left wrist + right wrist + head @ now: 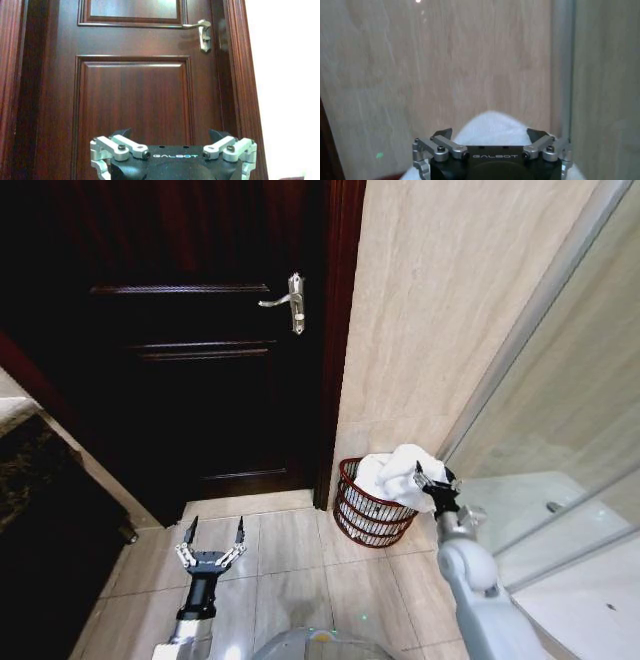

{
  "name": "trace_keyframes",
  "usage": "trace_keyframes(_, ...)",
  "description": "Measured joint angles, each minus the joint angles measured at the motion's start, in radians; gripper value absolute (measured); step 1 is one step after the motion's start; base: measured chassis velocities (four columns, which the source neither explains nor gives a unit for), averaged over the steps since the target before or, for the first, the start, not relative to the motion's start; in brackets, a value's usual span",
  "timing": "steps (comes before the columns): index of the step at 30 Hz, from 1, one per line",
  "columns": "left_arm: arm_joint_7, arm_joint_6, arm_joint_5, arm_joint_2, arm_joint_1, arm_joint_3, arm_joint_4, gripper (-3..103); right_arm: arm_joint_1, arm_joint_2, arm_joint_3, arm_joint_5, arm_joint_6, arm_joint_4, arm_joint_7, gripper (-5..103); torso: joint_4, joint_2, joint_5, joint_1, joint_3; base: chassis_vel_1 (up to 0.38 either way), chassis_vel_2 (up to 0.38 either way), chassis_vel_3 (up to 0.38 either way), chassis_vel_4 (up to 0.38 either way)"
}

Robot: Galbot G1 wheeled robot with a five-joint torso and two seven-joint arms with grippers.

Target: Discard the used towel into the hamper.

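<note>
the right gripper (432,477) is hovering with jaws spread and empty at the white towel (398,471), which is heaping over the hamper (368,518) by the far wall. the left gripper (212,537), also spread, is idling low on the left. the piled towel is risking sliding over the rim onto the floor.

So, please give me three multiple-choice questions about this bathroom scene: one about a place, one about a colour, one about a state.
1. Where does the hamper stand?
A. On the floor by the wall, beside the door frame
B. Inside the shower
C. Hanging on the door

2. What colour is the towel?
A. Blue
B. White
C. Dark brown

3. How are the fingers of the left gripper?
A. Shut on the towel
B. Shut on nothing
C. Spread open, holding nothing

Answers:
1 A, the basket sits on the tiles against the beige wall.
2 B, white cloth heaps over the rim, at the right gripper.
3 C, its two fingers stand apart over the bare floor.
</note>
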Motion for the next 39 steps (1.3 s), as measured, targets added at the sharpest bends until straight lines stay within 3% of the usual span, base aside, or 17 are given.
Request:
trace_keyframes(11,-0.003,-0.001,-0.006,0.0,0.005,-0.014,-0.014,100,0.167,-0.03,-0.044,0.069,-0.063,-0.188,-0.06,100,-0.0001,0.0,0.0,0.0,0.0,0.0,0.0,0.0,0.0)
trace_keyframes(13,-0.004,-0.001,-0.008,0.0,0.004,-0.014,-0.017,100,0.201,-0.032,-0.064,0.107,-0.122,-0.202,-0.056,100,-0.0001,0.0,0.0,0.0,0.0,0.0,0.0,0.0,0.0)
trace_keyframes(15,-0.004,-0.001,-0.008,0.0,0.004,-0.014,-0.018,100,0.202,-0.032,-0.065,0.109,-0.125,-0.202,-0.054,100,-0.0001,0.0,-0.0001,0.0,0.0,0.0,0.0,0.0,0.0)
trace_keyframes(17,-0.004,0.003,-0.008,0.0,-0.005,-0.011,-0.019,100,0.223,-0.038,-0.095,0.182,-0.277,-0.18,0.024,100,0.0,0.0,0.0,0.0,0.0,0.0,0.0,0.0,0.0)
trace_keyframes(18,-0.004,0.003,-0.008,0.0,-0.005,-0.011,-0.019,100,0.223,-0.038,-0.095,0.182,-0.277,-0.18,0.024,100,0.0,0.0,0.0,0.0,0.0,0.0,0.0,0.0,0.0)
trace_keyframes(21,-0.004,0.007,-0.013,0.0,-0.014,-0.008,-0.021,100,0.251,-0.064,-0.145,0.254,-0.421,-0.17,0.099,100,-0.0003,0.0,0.0002,0.0,0.0,0.0,0.0,0.0,0.0)
trace_keyframes(23,-0.004,0.007,-0.013,0.0,-0.014,-0.008,-0.021,100,0.255,-0.066,-0.148,0.261,-0.432,-0.171,0.104,100,-0.0002,0.0,0.0002,0.0,0.0,0.0,0.0,0.0,0.0)
trace_keyframes(25,-0.004,0.008,-0.016,0.0,-0.015,-0.007,-0.02,100,0.297,-0.081,-0.179,0.374,-0.516,-0.183,0.157,100,-0.0001,0.0,-0.0003,0.0,0.0,0.0,0.0,0.0,0.0)
trace_keyframes(30,-0.004,0.009,-0.022,0.0,-0.019,-0.007,-0.016,100,0.361,-0.102,-0.253,0.449,-0.526,-0.225,0.19,100,-0.0003,0.0,-0.0001,0.0,0.0,0.0,0.0,0.0,0.0)
trace_keyframes(32,-0.004,0.008,-0.025,0.0,-0.019,-0.006,-0.013,100,0.405,-0.102,-0.298,0.513,-0.533,-0.261,0.24,100,0.0,0.0,-0.0003,0.0,0.0,0.0,0.0,0.0,0.0)
trace_keyframes(39,-0.005,-0.007,-0.046,0.0,-0.012,-0.012,-0.013,100,0.473,-0.072,-0.344,0.574,-0.532,-0.379,0.271,100,0.0,0.0,-0.0002,0.0,0.0,0.0,0.0,0.0,0.0)
